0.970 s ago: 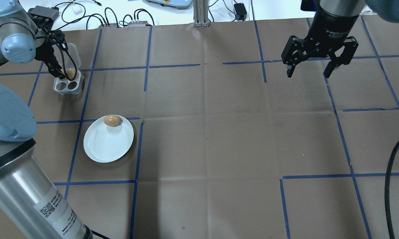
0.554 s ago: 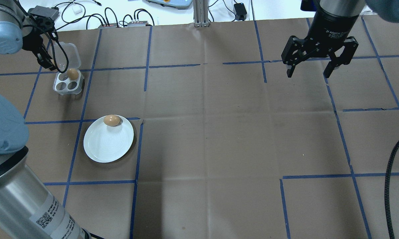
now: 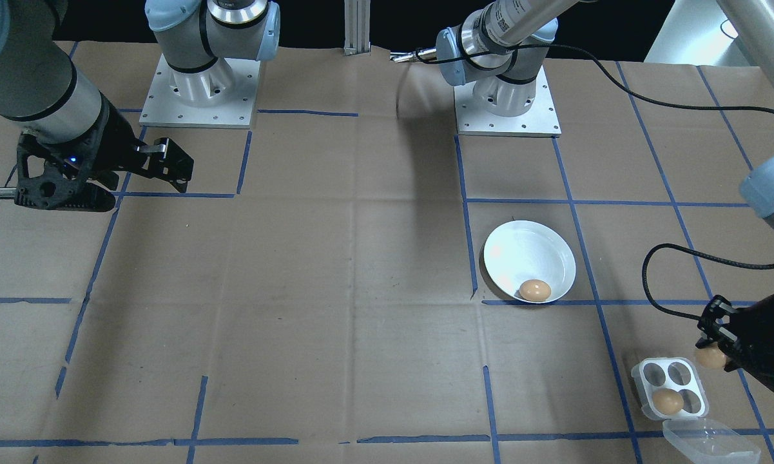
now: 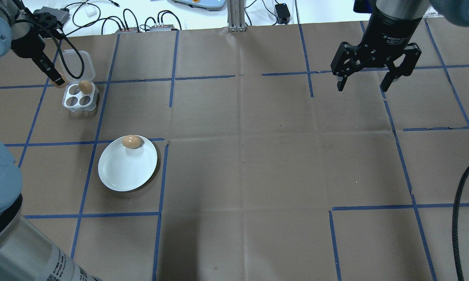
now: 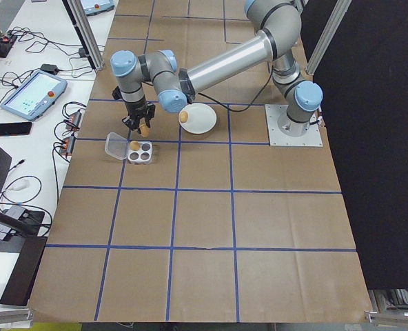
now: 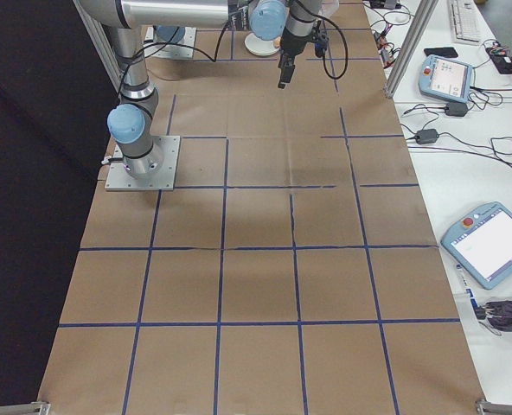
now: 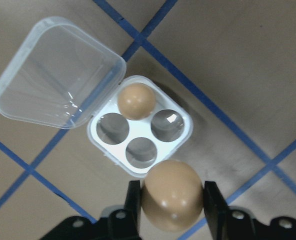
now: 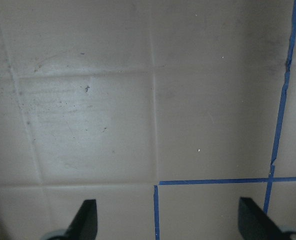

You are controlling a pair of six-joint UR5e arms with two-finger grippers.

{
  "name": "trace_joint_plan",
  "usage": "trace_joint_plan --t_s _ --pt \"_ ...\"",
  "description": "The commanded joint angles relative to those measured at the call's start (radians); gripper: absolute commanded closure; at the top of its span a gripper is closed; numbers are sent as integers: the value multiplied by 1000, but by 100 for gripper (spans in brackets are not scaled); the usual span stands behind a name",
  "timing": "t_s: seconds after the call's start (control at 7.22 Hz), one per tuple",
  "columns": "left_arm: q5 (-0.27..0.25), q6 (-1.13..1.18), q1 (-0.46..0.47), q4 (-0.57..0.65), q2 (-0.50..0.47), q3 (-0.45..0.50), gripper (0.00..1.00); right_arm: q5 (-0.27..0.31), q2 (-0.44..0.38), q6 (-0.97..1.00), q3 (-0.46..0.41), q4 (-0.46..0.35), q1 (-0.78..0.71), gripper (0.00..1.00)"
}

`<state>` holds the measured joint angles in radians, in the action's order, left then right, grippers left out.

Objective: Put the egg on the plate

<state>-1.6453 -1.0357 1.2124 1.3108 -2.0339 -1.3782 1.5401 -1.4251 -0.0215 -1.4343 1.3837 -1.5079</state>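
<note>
The left gripper [image 7: 172, 200] pinches a brown egg [image 7: 172, 194] between its two fingers, raised above the table just beside the clear four-well egg tray [image 7: 140, 127], whose hinged lid [image 7: 58, 75] lies open flat next to it. One egg in the tray [image 7: 136, 100] sits in the well nearest the lid; the other three wells are bare. The white plate [image 4: 121, 169] lies well apart from the tray, nearer the robot's base, and an egg on the plate [image 4: 131, 141] rests at its far rim, so one placement looks done. The lift out of the tray appears finished for the held egg; what is left, by my reading, is carrying it across to the plate, lowering it onto the bare white surface clear of the egg there, and letting go. The right gripper [image 4: 366, 82] hangs over bare brown paper on the other side of the table, fingers spread wide and holding nothing
</note>
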Motion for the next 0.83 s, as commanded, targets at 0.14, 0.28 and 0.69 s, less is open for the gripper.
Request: trace_joint_plan --t_s 0.14,0.28,0.69 --pt "5 473 113 2 215 -299 66 0 0 0 0 0 0 0" --pt "8 578 139 1 260 -391 66 0 0 0 0 0 0 0" --pt "45 727 157 -121 273 -592 68 0 0 0 0 0 0 0"
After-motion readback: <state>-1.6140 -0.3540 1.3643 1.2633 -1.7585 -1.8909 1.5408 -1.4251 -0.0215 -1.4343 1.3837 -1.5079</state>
